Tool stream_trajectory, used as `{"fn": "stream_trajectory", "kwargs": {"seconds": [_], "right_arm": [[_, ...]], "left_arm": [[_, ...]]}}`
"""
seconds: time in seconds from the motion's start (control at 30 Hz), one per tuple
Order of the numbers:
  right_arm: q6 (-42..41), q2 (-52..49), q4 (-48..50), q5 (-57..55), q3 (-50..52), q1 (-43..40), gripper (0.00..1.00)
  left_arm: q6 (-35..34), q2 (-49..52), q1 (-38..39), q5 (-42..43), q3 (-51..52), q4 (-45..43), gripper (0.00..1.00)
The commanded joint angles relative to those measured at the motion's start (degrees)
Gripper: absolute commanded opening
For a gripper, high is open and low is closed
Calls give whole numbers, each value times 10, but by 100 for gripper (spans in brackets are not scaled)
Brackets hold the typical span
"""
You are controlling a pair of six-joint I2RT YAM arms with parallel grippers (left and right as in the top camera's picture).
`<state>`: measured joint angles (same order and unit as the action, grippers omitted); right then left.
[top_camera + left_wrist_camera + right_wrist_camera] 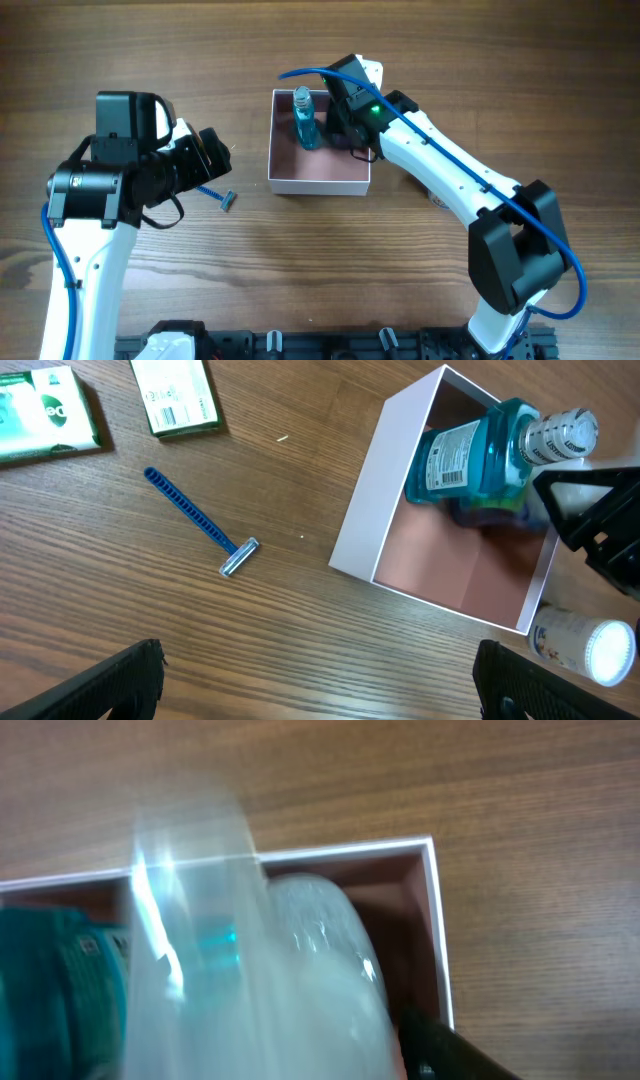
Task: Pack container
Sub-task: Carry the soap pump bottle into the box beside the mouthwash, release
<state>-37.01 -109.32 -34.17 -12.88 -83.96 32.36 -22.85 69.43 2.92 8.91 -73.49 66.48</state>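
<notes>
The container (318,185) is a square white box with a dusty-pink inside, at the table's back middle. A blue mouthwash bottle (305,122) leans in its left part. My right gripper (352,135) reaches into the container's right side, opening at a clear, translucent item (290,980) that fills the right wrist view; only one dark finger shows there. The container wall (437,920) is beside it. My left gripper (320,685) is open and empty above bare table, left of the container (365,510). The mouthwash bottle (470,450) also shows in the left wrist view.
A blue razor (200,522) lies on the table left of the container, and in the overhead view (216,194). Two white-and-green packets (45,415) (178,395) lie beyond it. A white round bottle (580,645) lies outside the container's front right corner.
</notes>
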Motion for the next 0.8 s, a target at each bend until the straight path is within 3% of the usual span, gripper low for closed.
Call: {"fn": "stream_trajectory", "kwargs": {"seconds": [0.0,0.17,0.43,0.63,0.77], "right_arm": [[-5,0,4,-12,-15,-2,79],[15,0,5,-10,-15,-2,91],[26,39,-29,0,-16,-2,94],[31,163,-136,-2,-16,-18,95],[4,245,-231,-2,-16,-73,98]], "left_arm": [[1,0,2,3,-11,0,100],[1,0,2,2,-11,0,100],[1,0,2,2,-11,0,100],[1,0,2,2,-11,0,100],[1,0,2,2,-11,0,100]]}}
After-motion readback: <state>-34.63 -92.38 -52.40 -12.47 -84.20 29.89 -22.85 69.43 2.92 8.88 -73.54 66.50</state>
